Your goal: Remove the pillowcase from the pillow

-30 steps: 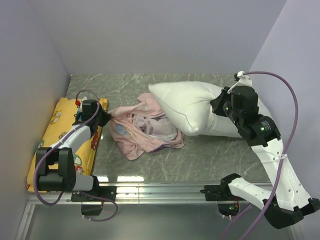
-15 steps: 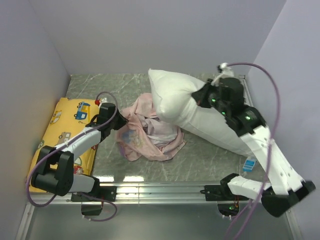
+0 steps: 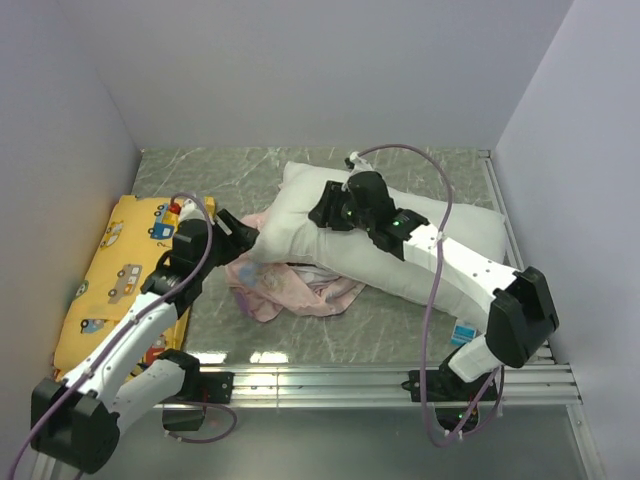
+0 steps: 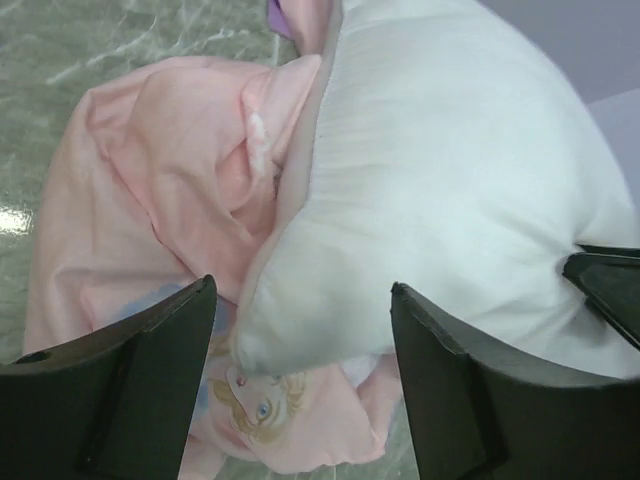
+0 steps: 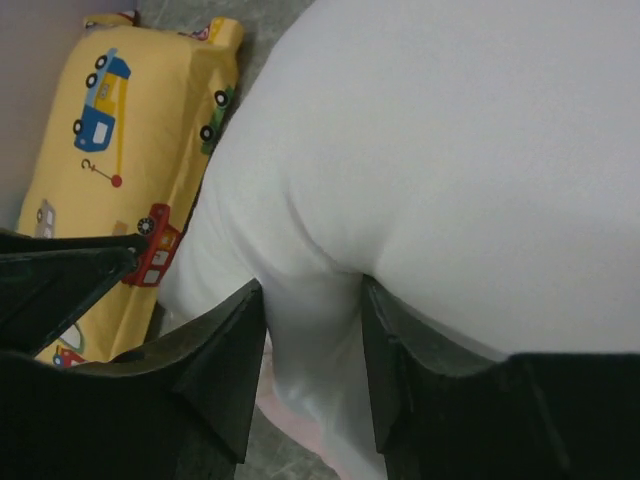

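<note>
- Two grippers work at the pillow (image 3: 440, 235): the right gripper (image 3: 320, 213) is opening its jaws around a fold of the pillow's top.
- The left gripper (image 3: 238, 229) hovers at the pillow's left corner, jaws apart.
- The pillowcase (image 3: 290, 292) lies crumpled, partly under that corner.

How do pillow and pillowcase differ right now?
The pillow is plump and plain white; the pillowcase is thin, pink and crumpled. The right hand is letting go of the pillow; the open left hand grips nothing, so the pillowcase lies loose. The pillow's corner overlies the pillowcase. Both rest on the table.
</note>
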Available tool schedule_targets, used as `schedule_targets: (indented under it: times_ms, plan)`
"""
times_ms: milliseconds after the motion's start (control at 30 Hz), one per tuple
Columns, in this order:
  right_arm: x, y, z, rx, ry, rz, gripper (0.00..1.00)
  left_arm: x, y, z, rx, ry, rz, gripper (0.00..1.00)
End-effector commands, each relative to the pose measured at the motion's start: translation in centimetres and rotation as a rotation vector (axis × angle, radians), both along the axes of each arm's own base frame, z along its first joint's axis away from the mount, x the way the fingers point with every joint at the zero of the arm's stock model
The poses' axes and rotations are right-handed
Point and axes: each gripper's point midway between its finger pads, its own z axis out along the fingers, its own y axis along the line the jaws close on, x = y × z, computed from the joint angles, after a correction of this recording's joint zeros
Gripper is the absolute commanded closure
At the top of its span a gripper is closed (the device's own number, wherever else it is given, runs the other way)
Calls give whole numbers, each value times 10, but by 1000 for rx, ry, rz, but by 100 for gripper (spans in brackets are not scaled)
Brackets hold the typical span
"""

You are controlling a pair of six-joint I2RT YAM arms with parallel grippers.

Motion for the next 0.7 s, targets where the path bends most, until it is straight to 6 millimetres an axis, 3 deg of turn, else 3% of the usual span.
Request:
schedule_targets:
  times_ms: [0,67,167,367,433,467,500,567,667]
  plan:
    - [-1,-14,45,65,-120,-40,40,-14,-1,34,57,-64,-72,24]
    - [-8,-26,50,30,-131,-54,26,-22,0,45,70,-91,-93,24]
    - [-28,-54,74,5,-171,-92,21,-36,6,56,113,-117,-116,23]
    - [-69,-102,86,8,-242,-144,16,-57,14,61,168,-137,-157,22]
    - [-78,-111,81,12,-247,-156,16,-63,15,64,160,-159,-161,21]
    - [-82,-116,67,-5,-232,-158,16,-65,15,64,159,-167,-169,21]
    - [-88,-123,69,3,-246,-171,15,-68,15,67,155,-185,-169,20]
    - [-95,-132,51,-21,-230,-184,14,-71,16,71,148,-204,-168,19]
    - [-98,-140,33,-52,-206,-209,14,-73,17,75,140,-221,-163,19]
